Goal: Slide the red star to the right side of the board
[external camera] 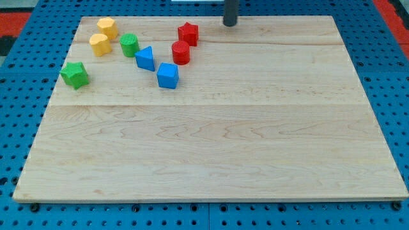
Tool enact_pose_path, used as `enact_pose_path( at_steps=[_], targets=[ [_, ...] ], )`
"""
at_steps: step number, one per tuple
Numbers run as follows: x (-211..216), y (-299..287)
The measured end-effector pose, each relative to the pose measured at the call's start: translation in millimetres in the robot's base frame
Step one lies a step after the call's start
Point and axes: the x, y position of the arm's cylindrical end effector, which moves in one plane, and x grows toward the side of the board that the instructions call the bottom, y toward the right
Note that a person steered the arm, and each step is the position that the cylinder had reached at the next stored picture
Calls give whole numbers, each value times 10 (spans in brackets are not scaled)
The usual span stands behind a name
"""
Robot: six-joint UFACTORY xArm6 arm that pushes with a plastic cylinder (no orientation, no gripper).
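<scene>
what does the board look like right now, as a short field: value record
tip: my tip at the view's top edge, right of the red star, apart from it
red: star with red cylinder just below
blue: two blocks near centre-left
green: cylinder, star far left
yellow: two blocks top left
board: wooden

Colours on the board, quick rundown

Pale wood-grain board (211, 160) on blue pegboard w/ dark holes (390, 83); red star (188, 33) & red cyl. (181, 52); 2 yellow blocks (107, 27) (99, 44); green cyl. (130, 45) & green star (75, 75); 2 blue blocks (145, 59) (168, 75); my tip (229, 23) dark grey.
</scene>
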Motion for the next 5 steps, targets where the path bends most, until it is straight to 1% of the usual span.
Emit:
enact_pose_path(
  at_steps=[1,2,3,4,5],
  targets=[
    [-2,-1275],
    [-46,-1754],
    [46,-1145],
    [444,-1007],
    [701,-436]
  ],
)
